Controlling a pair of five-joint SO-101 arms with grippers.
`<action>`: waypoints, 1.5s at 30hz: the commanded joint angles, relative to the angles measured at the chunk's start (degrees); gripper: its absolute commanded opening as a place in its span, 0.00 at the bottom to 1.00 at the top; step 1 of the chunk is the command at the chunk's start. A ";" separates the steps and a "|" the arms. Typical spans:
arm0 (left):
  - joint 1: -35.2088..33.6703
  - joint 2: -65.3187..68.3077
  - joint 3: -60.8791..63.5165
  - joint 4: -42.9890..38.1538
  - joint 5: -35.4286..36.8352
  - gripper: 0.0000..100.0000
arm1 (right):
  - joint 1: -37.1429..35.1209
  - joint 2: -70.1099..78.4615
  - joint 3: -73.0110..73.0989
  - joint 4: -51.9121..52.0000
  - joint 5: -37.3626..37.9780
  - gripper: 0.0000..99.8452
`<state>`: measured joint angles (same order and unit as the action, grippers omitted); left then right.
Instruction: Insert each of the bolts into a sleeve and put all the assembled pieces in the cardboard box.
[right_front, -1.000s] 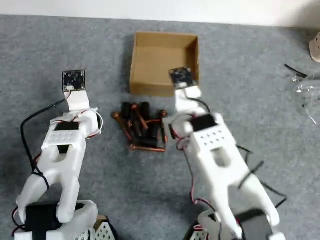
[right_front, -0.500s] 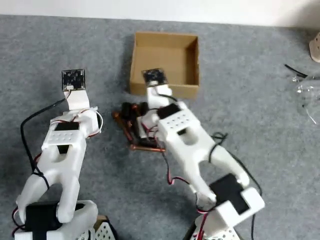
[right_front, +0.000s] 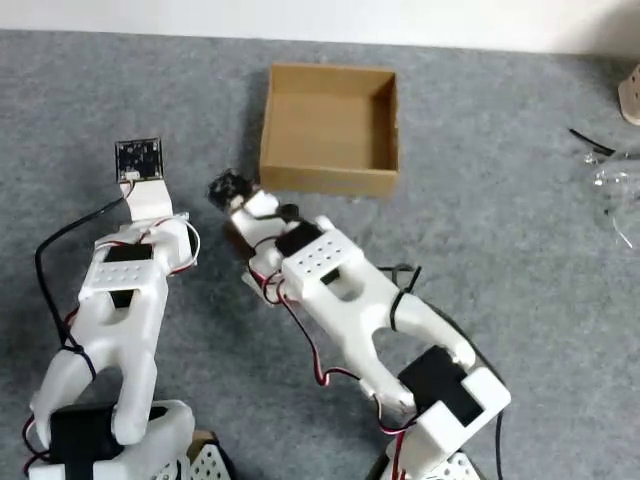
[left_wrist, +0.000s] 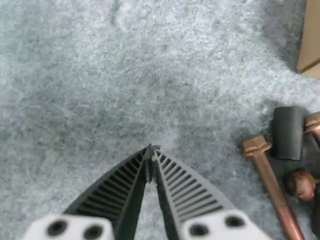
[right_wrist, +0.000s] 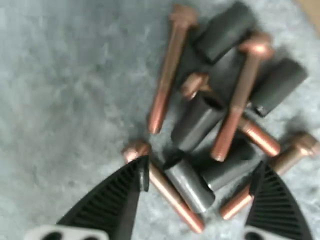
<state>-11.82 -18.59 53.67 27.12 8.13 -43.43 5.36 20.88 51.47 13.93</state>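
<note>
Bolts (right_wrist: 168, 75) and sleeves (right_wrist: 197, 122) heaped between spread right fingers (right_wrist: 115, 200); left fingers (left_wrist: 120, 192) together.

Your worktop (right_front: 520, 300) is covered in grey, felt-like fabric, and the open cardboard box (right_front: 325, 181) sits on it toward the far side. Near the box, copper bolts (right_wrist: 169, 70) and dark sleeves (right_wrist: 197, 122) lie in a loose, crossing heap. Clear scraps (right_front: 612, 180) lie at the right edge.

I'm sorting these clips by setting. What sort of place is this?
Likely a robotics lab or hobby bench: grey felt-covered table, two robot arms, copper bolts and black sleeves near a cardboard box.
</note>
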 joint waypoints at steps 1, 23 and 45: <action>-0.40 -0.31 -2.77 -1.05 0.09 0.01 | 0.75 -0.66 0.84 -0.31 3.87 0.30; -0.40 -0.31 -2.68 -0.97 0.09 0.01 | 3.21 -0.31 7.60 -2.51 5.10 0.30; -0.40 -0.31 -2.68 -0.97 0.00 0.01 | 4.00 -0.22 14.02 -8.13 5.10 0.15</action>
<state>-11.82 -18.59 53.67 27.12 8.13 -40.88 4.48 33.10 44.00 18.77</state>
